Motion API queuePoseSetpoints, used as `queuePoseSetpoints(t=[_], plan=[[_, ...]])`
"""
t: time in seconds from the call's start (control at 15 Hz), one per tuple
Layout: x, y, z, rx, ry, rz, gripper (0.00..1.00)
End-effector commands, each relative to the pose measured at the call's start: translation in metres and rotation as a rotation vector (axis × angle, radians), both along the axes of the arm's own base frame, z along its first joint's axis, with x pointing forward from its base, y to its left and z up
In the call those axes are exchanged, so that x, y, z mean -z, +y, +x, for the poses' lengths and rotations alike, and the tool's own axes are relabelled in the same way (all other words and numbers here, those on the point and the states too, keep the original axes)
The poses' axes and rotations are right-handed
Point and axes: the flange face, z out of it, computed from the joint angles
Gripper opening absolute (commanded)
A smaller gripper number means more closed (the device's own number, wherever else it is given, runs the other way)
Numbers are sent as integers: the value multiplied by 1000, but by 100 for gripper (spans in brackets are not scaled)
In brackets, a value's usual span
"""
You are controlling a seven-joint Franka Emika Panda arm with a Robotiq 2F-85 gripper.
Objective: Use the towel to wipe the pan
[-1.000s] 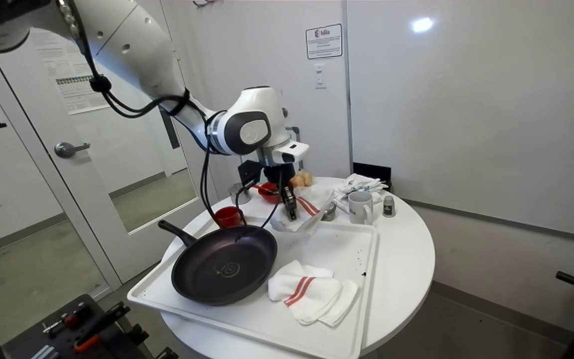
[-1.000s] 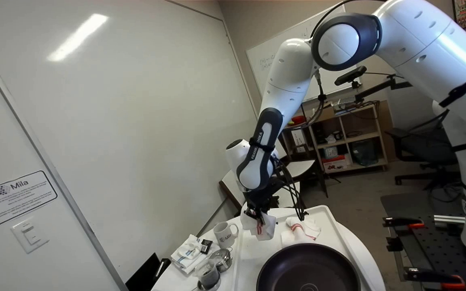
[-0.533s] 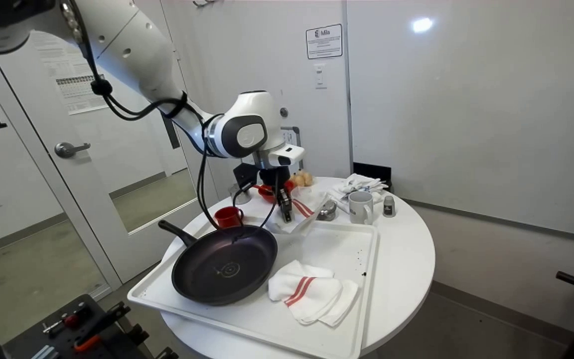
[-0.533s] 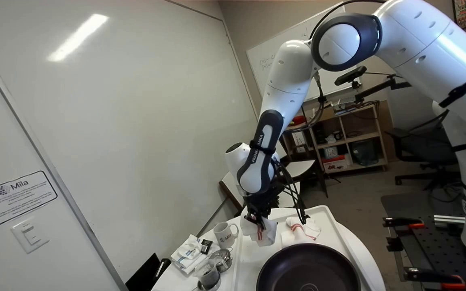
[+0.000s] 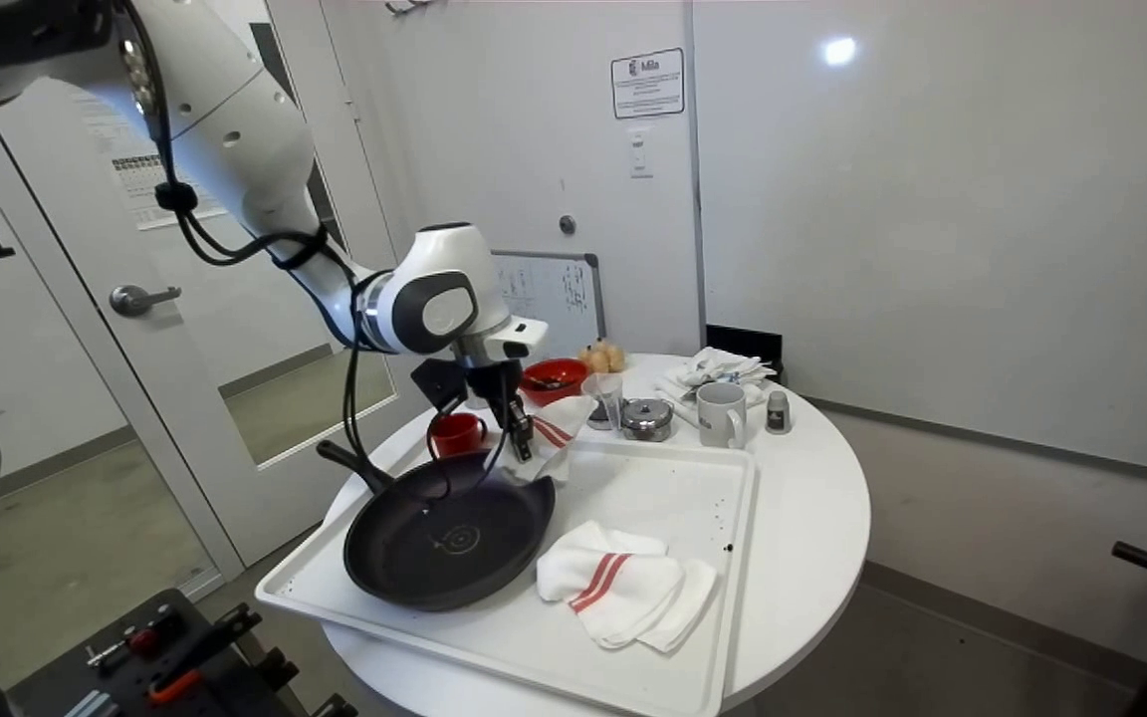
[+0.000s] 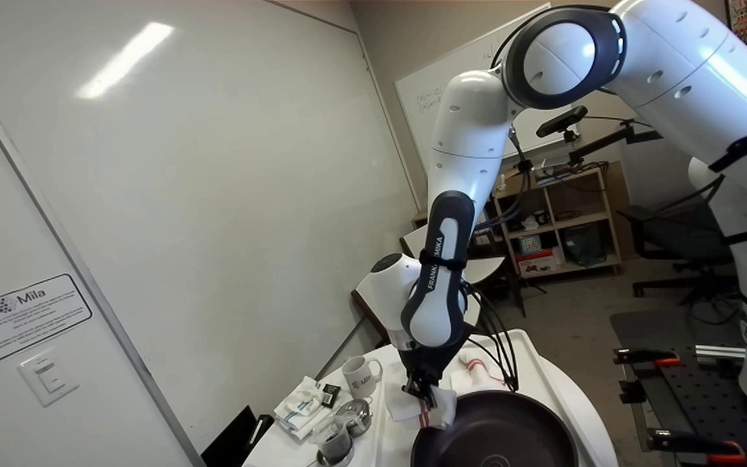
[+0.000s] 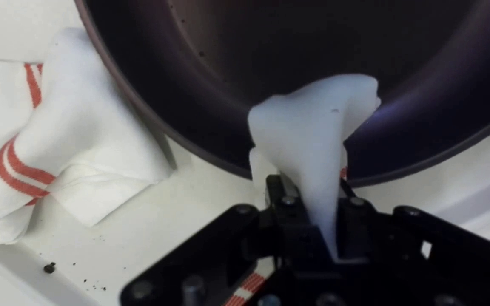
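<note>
My gripper (image 5: 524, 453) is shut on a white towel (image 5: 556, 430) with red stripes. It holds the towel at the edge of the black pan (image 5: 444, 543). In the wrist view, the gripper (image 7: 311, 185) pinches the towel (image 7: 313, 123) between its fingers, and a loose end reaches over the rim into the pan (image 7: 313, 38). In an exterior view, the towel (image 6: 435, 410) overlaps the rim of the pan (image 6: 500, 431) too. I cannot tell whether it touches the pan's surface. The pan stands on a white tray (image 5: 673, 677).
A second striped towel (image 5: 623, 588) lies folded on the tray beside the pan. Behind are a red cup (image 5: 457, 434), red bowl (image 5: 556, 380), metal pot (image 5: 647, 420), mug (image 5: 720, 413), small shaker (image 5: 777, 411) and white cloths (image 5: 718, 368). Dark crumbs (image 7: 49, 267) lie on the tray.
My gripper has moved down and sideways with the towel, from beyond the pan to over its rim. The pan and the folded towel have not moved.
</note>
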Motion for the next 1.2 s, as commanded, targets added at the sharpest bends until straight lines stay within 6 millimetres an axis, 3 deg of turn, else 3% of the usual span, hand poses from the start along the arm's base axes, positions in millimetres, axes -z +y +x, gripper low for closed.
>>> queuePoseSetpoints(t=[0.0,0.6,0.93,1.13], plan=[[-3,18,-37,-91,-29,-7,10],[16,47,-102,-203,-16,6,10],[37,53,-105,-244,33,32,10],[51,49,-94,-254,60,55,10]])
